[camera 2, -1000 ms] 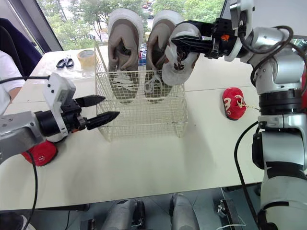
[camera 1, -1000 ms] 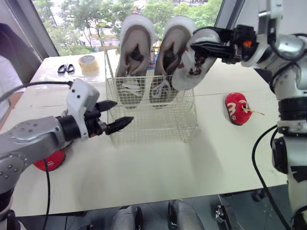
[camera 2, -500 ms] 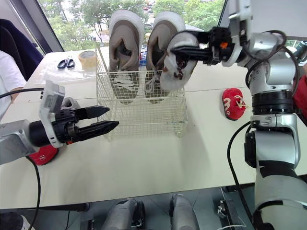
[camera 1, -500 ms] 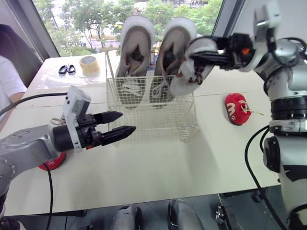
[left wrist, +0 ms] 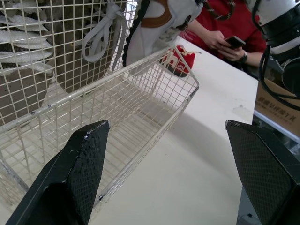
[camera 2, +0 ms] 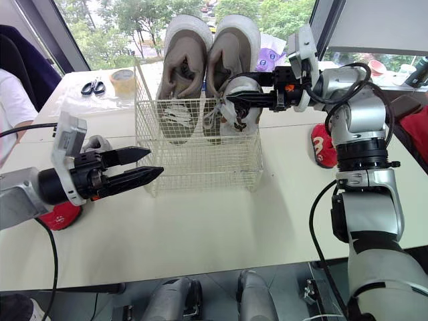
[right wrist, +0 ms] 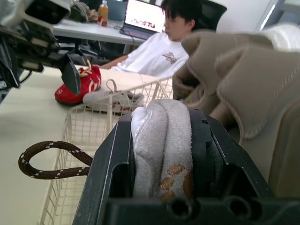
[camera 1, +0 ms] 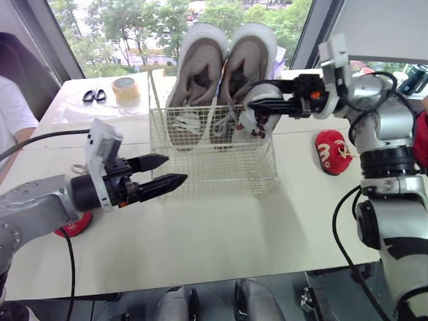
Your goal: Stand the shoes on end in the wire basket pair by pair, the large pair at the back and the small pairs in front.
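Note:
The wire basket stands mid-table with two large grey-beige shoes on end at its back. My right gripper is shut on the collar of a small white shoe, which hangs partly inside the basket's right side, in front of the large pair. In the right wrist view the fingers pinch the white shoe. My left gripper is open and holds nothing, just in front of the basket's left front wall. One small red shoe lies right of the basket, another under my left arm.
A tape roll and scissors lie at the table's far left. A person in white sits at the left side, another in red at the right. Bare table stretches in front of the basket.
My right gripper has brought the white shoe down from above the basket rim into the basket's right side. The left gripper stayed open and moved slightly back toward the table's near edge.

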Available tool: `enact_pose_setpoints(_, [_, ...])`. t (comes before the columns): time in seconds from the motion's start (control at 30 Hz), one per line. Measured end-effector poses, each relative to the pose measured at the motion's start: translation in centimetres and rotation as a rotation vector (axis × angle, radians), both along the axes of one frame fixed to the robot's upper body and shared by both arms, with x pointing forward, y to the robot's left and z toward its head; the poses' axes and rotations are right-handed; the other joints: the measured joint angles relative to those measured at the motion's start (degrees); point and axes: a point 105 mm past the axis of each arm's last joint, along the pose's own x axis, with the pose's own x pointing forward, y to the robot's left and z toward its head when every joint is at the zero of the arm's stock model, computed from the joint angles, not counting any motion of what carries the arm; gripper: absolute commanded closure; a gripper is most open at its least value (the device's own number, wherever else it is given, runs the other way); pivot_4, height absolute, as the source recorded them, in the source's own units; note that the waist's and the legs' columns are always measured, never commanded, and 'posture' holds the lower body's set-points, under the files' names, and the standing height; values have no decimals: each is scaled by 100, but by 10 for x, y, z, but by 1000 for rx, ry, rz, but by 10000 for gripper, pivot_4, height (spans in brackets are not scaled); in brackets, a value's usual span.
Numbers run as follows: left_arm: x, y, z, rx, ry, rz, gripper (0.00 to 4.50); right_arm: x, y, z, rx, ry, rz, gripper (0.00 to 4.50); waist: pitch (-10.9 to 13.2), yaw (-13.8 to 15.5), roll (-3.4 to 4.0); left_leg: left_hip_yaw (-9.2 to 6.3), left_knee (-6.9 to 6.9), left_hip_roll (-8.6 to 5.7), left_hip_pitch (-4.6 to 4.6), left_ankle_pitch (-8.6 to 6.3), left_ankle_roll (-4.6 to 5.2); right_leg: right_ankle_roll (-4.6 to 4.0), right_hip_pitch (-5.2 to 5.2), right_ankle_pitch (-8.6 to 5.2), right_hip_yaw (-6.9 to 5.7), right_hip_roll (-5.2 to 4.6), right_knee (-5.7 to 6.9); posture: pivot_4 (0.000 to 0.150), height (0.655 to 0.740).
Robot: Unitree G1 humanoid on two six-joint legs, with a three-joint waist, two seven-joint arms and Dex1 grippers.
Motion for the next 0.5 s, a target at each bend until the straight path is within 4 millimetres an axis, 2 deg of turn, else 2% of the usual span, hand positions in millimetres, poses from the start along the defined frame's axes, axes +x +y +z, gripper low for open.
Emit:
enact_pose_setpoints(0.07, [0, 0, 0, 0, -2, 3, 3944, 3, -2, -3, -2, 14, -12, 8629, 0, -3, 0, 1, 0, 0, 0, 0, 0, 0, 0, 0, 0, 0, 0, 1500, 7400])
enact_pose_setpoints(0.13, [1, 0, 0, 0, -2, 5, 3944, 6, -4, -6, -4, 29, -26, 1002, 0, -8, 0, 0, 0, 0, 0, 0, 0, 0, 0, 0, 0, 0, 1, 1500, 7400])
enact_pose_setpoints(0.23, [1, 1, -1, -1, -1, 6, 3944, 8, -6, -8, -8, 36, -41, 1002, 0, -15, 0, 0, 0, 0, 0, 0, 0, 1, -1, 0, 0, 1, 1, 1500, 7400])
enact_pose_setpoints(0.33, [1, 3, -4, -6, 16, 12, 3944, 6, -10, -2, -1, 28, -57, 1002, 0, -11, 1, 1, 0, 1, 0, 0, 0, 1, -1, 0, 0, 1, 1, 1500, 7400])
enact_pose_setpoints(0.5, [5, 10, -5, -21, 33, 29, 3944, -8, -19, 23, 47, -20, -80, 1002, 0, -4, 1, 0, 0, 1, 0, 0, 0, 1, -1, 0, 0, 0, 1, 1500, 7400])
